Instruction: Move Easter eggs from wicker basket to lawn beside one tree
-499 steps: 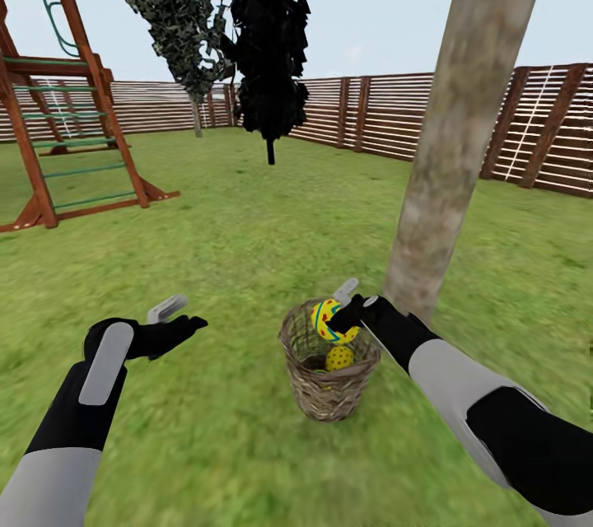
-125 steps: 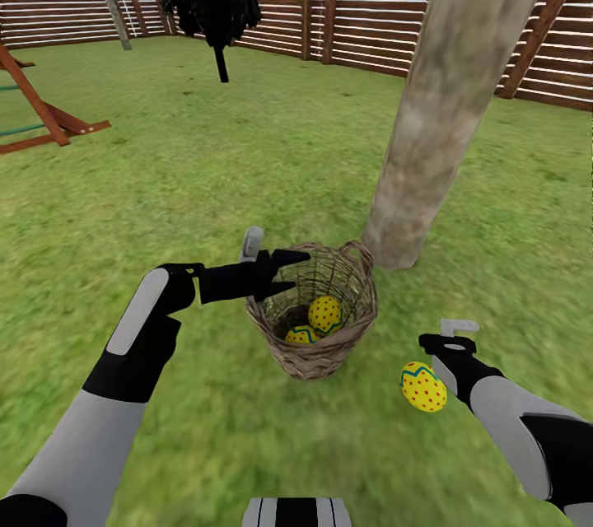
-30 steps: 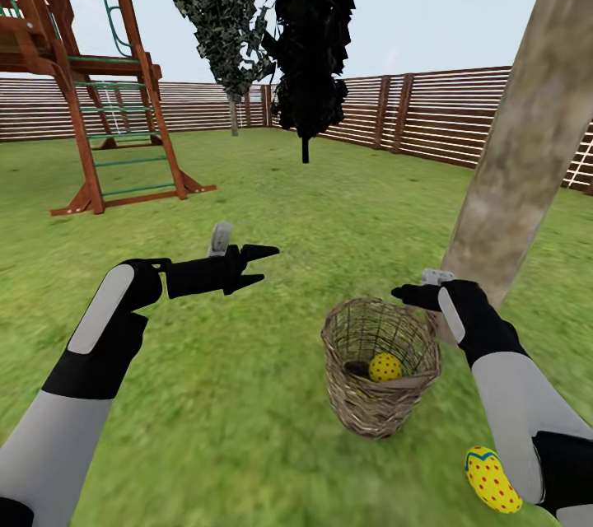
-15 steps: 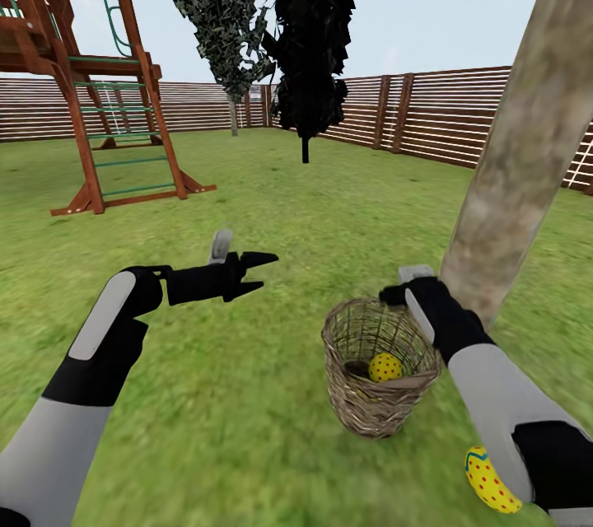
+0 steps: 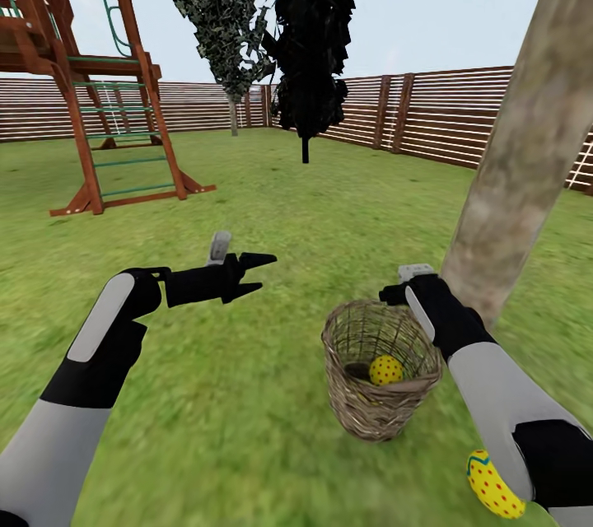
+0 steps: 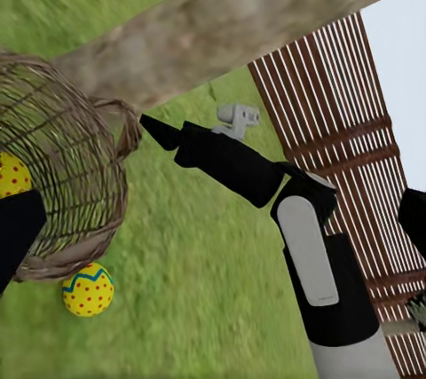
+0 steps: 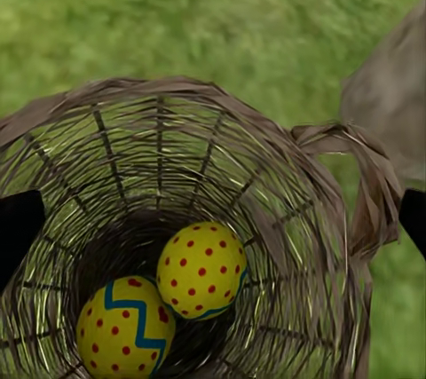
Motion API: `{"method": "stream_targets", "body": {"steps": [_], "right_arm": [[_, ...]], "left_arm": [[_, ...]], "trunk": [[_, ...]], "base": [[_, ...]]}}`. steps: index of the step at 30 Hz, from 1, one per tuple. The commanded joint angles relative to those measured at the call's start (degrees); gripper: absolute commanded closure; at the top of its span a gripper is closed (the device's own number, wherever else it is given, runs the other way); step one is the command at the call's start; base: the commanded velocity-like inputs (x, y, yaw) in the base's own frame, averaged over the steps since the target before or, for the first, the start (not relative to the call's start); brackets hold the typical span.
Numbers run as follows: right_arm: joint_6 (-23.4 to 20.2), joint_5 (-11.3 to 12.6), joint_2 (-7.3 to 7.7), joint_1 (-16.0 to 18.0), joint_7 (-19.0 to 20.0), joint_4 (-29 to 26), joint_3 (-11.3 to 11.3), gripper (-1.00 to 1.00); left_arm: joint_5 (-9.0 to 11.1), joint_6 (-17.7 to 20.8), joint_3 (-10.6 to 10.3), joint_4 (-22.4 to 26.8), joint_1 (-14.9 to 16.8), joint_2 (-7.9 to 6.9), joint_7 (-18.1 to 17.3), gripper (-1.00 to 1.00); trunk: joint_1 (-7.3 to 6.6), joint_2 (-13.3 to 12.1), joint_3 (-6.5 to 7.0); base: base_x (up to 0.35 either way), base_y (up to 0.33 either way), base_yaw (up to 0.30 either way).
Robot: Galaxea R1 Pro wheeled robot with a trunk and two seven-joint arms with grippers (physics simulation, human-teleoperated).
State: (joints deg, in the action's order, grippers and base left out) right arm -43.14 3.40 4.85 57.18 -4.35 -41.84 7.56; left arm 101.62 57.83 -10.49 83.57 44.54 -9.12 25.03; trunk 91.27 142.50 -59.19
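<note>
My right gripper (image 5: 389,293) hangs spread, empty, over the brown woven wicker basket (image 7: 293,219) holding two yellow red-dotted eggs (image 7: 201,270); left gripper (image 5: 265,272) parted, idle; descending off-centre risks tipping it.

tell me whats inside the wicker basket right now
Two Easter eggs lie side by side at the bottom of the wicker basket, touching. The basket floor beneath them is covered by the eggs and in shadow, so anything else there can't be made out.

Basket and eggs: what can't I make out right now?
- Head view: wicker basket wall hides one egg; one yellow egg shows inside.
- Head view: the egg on the lawn is partly hidden by the right arm.
- Right wrist view: right gripper fingertips cut off by edges.
</note>
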Motion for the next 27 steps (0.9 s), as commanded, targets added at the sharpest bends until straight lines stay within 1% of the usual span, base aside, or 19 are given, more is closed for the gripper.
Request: {"method": "stream_targets", "body": {"steps": [1, 5, 6, 8, 13, 16, 21, 27], "right_arm": [[-0.4, 0.4, 0.07, 0.0, -0.5, -0.1, 0.3, -1.0], [-1.6, 0.2, 0.07, 0.0, -0.5, -0.2, 0.3, -1.0], [-2.7, 0.2, 0.07, 0.0, -0.5, -0.2, 0.3, -1.0], [-3.3, 0.1, 0.07, 0.0, -0.5, -0.2, 0.3, -1.0], [-4.3, 0.2, 0.0, 0.0, -0.6, -0.3, 0.3, -1.0], [-4.6, 0.4, -0.01, 0.0, -0.6, -0.3, 0.3, -1.0], [-6.1, 0.4, -0.02, 0.0, -0.5, -0.3, 0.3, -1.0], [-6.6, 0.5, -0.1, 0.0, -0.5, -0.2, 0.3, -1.0]], "left_arm": [[0.6, 0.0, -0.1, 0.0, 0.0, -0.06, 0.6, -1.0], [0.5, 0.0, -0.1, 0.0, 0.0, -0.1, 0.5, -1.0], [0.5, 0.0, -0.1, 0.0, 0.0, -0.1, 0.5, -1.0], [0.6, 0.0, -0.1, 0.0, 0.0, -0.1, 0.5, -1.0], [0.5, 0.0, -0.1, 0.0, 0.0, -0.11, 0.5, -1.0], [0.5, 0.0, -0.1, 0.0, 0.0, -0.11, 0.5, -1.0], [0.5, 0.0, -0.1, 0.0, 0.0, -0.11, 0.5, -1.0], [0.6, 0.0, -0.1, 0.0, 0.0, -0.11, 0.5, -1.0]], "trunk": [[0.0, 0.0, -0.06], [0.0, 0.0, -0.06], [0.0, 0.0, -0.06], [0.0, 0.0, -0.06], [0.0, 0.0, -0.06], [0.0, 0.0, 0.06], [0.0, 0.0, 0.36], [0.0, 0.0, 0.75]], "base": [[0.214, 0.0, 0.0], [0.29, 0.0, 0.0], [0.318, 0.0, 0.0], [0.322, 0.0, 0.0], [0.326, 0.0, -0.001], [0.301, 0.0, -0.127], [0.087, 0.0, -0.21], [0.007, 0.0, -0.228]]}}
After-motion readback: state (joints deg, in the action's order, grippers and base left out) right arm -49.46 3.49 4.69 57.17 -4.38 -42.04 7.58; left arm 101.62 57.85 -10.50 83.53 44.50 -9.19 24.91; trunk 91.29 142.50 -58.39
